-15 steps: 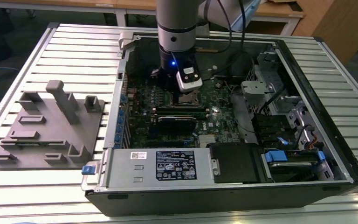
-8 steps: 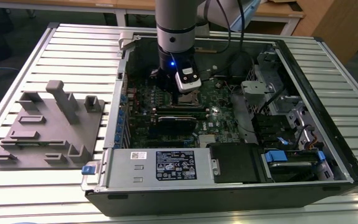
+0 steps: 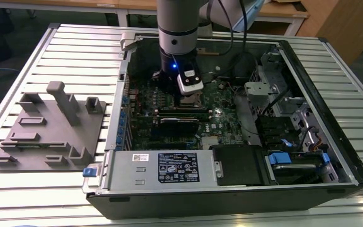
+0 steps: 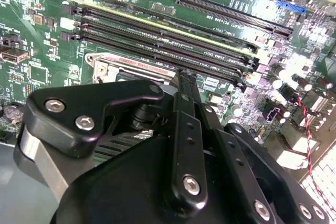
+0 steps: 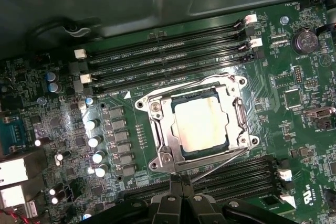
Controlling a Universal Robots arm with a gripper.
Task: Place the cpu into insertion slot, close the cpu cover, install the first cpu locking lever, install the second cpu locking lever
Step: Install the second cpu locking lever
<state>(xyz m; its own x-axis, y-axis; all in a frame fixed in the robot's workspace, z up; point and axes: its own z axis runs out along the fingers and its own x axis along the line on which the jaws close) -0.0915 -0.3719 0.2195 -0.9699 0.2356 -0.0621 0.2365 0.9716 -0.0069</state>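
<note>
The tool [image 5: 181, 195], fingers pressed together and holding nothing, hung just beside the near edge of the insertion slot [image 5: 195, 123] on the motherboard [image 5: 294, 145]; the cpu [image 5: 202, 121] lay seated in it, and the cpu cover [image 5: 163, 132] appeared closed around it; one locking lever [image 5: 223, 160] stood slanted, seemingly unlatched; the levers looked left to do

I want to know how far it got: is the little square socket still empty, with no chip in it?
No. In the first wrist view the cpu lies in the insertion slot, with the cpu cover framing it.
</note>
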